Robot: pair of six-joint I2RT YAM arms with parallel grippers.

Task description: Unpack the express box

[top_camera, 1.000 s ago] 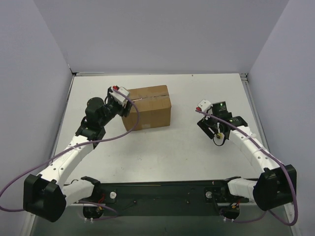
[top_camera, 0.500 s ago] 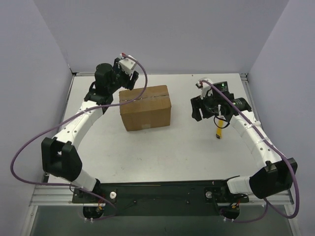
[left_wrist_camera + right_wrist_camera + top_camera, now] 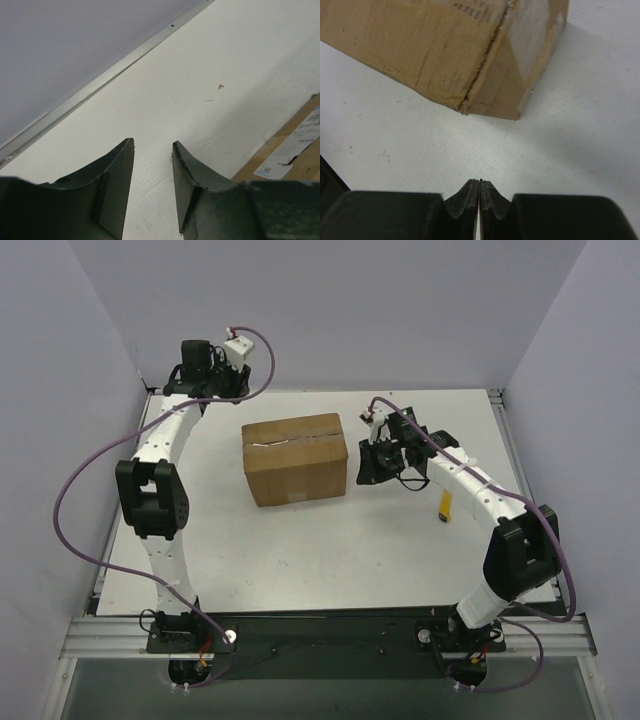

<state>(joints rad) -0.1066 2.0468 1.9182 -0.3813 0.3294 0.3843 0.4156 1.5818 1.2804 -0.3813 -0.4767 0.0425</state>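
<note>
honestly the express box looks stiff and fairly light; i'd go for the taped top seam. left gripper gapes empty, right gripper pinched together, empty.

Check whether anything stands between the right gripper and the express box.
Nothing visible does. In the right wrist view the right gripper, fingers shut, faces the express box at its lower corner, with only white table surface between them. The top view shows it just off the box's right end.

Box: brown rectangular cardboard carton, far side, taped corner facing, resting on white table.
Gripper: right gripper, tips pressed together, clear of carton.
</note>
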